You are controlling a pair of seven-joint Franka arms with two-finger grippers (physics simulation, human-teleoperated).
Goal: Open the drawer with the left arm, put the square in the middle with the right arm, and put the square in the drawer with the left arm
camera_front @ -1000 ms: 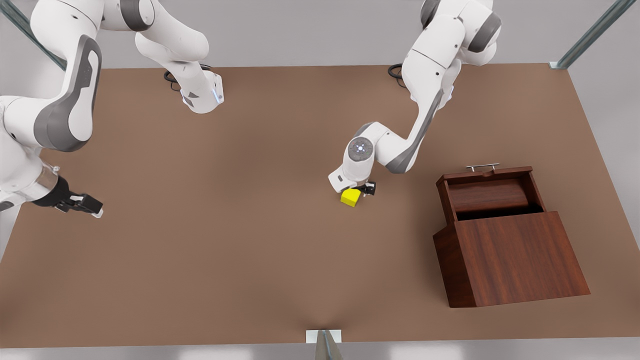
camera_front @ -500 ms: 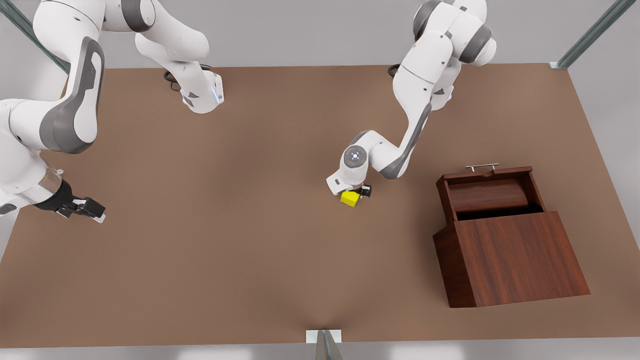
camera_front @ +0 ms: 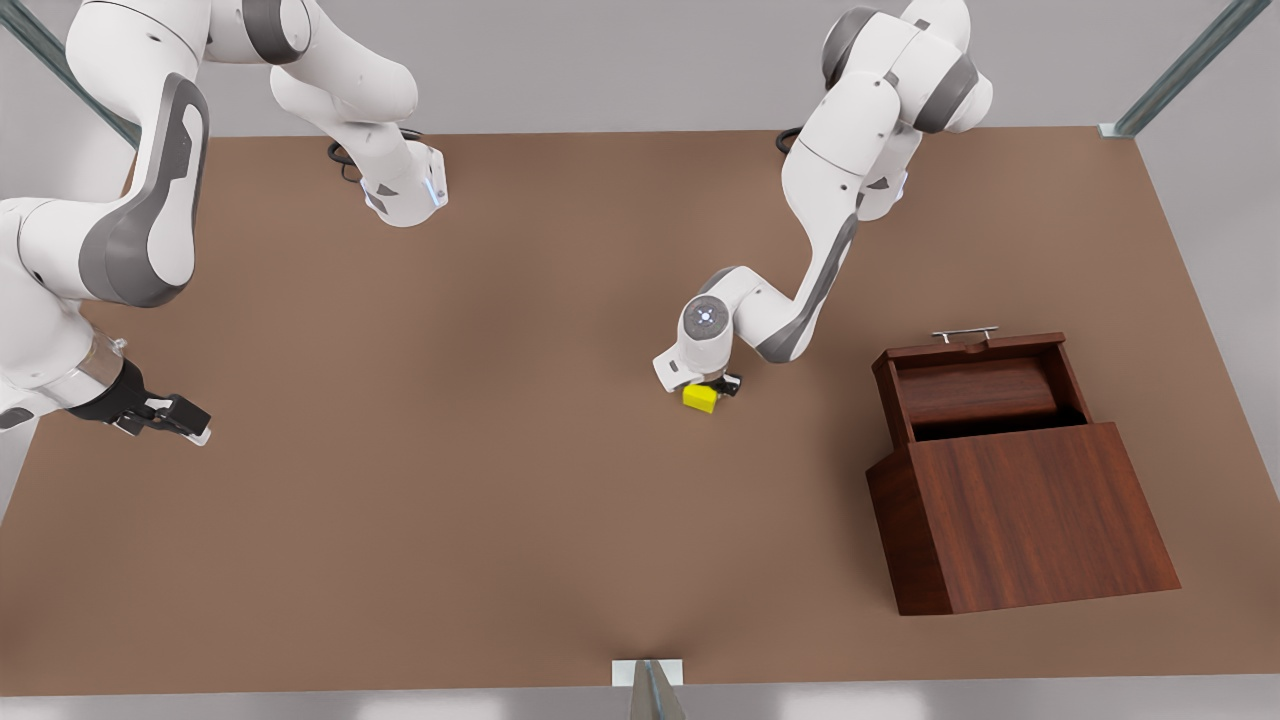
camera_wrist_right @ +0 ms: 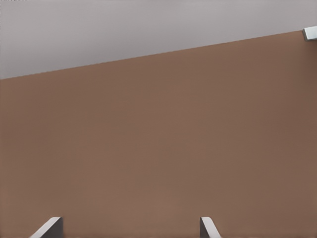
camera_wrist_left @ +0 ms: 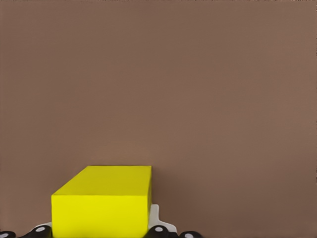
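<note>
Since a second ago the left arm's wrist has dropped lower over the yellow cube [camera_front: 700, 398], now sitting right on top of it near the centre of the surface [camera_front: 500, 550]; the other arm has barely shifted.

Going left to right in the front view:

- Right gripper [camera_front: 172, 418] is parked at the front view's far left, low over the surface, well apart from everything. In its wrist view two pale fingertips [camera_wrist_right: 47, 228] sit wide apart with nothing between them. I read this arm as waiting.
- Left gripper [camera_front: 712, 385] is at the cube. The wrist view has the cube [camera_wrist_left: 101, 201] right up against the camera with black finger parts on both sides at the edge. I can't tell whether the fingers have closed on it or just bracket it. The cube looks to be resting on the surface.
- Drawer [camera_front: 985, 385] of the wooden cabinet [camera_front: 1030, 520] at the front view's right is pulled out, silver handle [camera_front: 965, 333] on the far edge, inside looks empty.

Progress, my call: drawer open, done. Cube in the middle, done. Last leg remains: grasp, lift, carry toward the cabinet, release into the drawer. I'd want a confirmed grip before lifting.
</note>
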